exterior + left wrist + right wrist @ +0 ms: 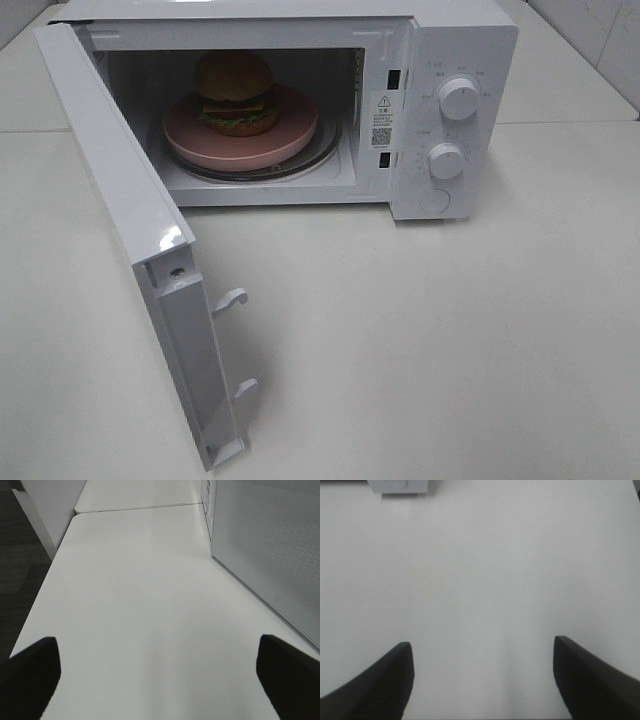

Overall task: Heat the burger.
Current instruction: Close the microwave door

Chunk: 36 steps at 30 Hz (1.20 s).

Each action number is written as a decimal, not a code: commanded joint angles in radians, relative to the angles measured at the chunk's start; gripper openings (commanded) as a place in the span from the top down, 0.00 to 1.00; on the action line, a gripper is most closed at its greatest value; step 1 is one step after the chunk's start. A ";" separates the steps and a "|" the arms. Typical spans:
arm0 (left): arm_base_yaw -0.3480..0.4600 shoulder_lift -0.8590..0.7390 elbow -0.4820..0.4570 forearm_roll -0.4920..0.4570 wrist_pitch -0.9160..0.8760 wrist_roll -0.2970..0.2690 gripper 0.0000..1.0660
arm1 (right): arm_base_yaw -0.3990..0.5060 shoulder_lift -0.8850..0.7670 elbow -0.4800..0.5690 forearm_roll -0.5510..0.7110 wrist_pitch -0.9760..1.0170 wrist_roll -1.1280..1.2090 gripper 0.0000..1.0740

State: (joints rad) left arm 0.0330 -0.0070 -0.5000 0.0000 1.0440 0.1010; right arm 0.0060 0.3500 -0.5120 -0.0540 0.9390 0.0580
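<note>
Swung wide toward the camera, the white microwave door [120, 200] stands open on its left-hand hinge, with two hooked latches [230, 298] jutting from its free edge. Behind it, the white microwave oven [460, 60] sits on a pale counter [450, 350], with two round white knobs, one upper [458, 97] and one lower [446, 160], on its right-hand panel. Inside the cavity, the burger [235, 95], with a brown bun and green and orange layers, sits on a round pink plate [285, 140], which lies on the glass turntable [328, 150].

Neither arm shows in the high view. In the left wrist view, the left gripper [156, 645] hangs over bare counter, its dark fingers [30, 675] spread wide with nothing between them; a grey mesh panel [270, 545], possibly the door's window, stands just beside it. In the right wrist view, the right gripper [482, 642] is likewise over bare counter, its fingers [380, 680] apart and empty.
</note>
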 commanded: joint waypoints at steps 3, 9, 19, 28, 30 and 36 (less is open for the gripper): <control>0.004 -0.018 0.002 -0.006 -0.009 -0.005 0.05 | -0.006 -0.123 0.016 0.004 0.018 -0.019 0.29; 0.004 -0.018 0.002 -0.006 -0.009 -0.005 0.05 | -0.006 -0.195 0.020 0.020 0.022 -0.042 0.29; 0.004 -0.018 0.002 -0.006 -0.009 -0.005 0.05 | -0.002 -0.230 0.022 0.037 0.023 -0.058 0.29; 0.004 -0.018 0.002 -0.006 -0.009 -0.005 0.05 | -0.002 -0.377 0.022 0.029 0.023 -0.058 0.29; 0.004 -0.017 0.002 0.000 -0.009 -0.005 0.05 | -0.002 -0.381 0.022 0.029 0.023 -0.058 0.29; 0.004 -0.016 0.002 0.000 -0.009 -0.005 0.05 | -0.002 -0.381 0.022 0.029 0.023 -0.058 0.29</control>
State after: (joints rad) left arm 0.0330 -0.0070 -0.5000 0.0000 1.0440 0.1010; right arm 0.0060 -0.0030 -0.4900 -0.0220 0.9660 0.0070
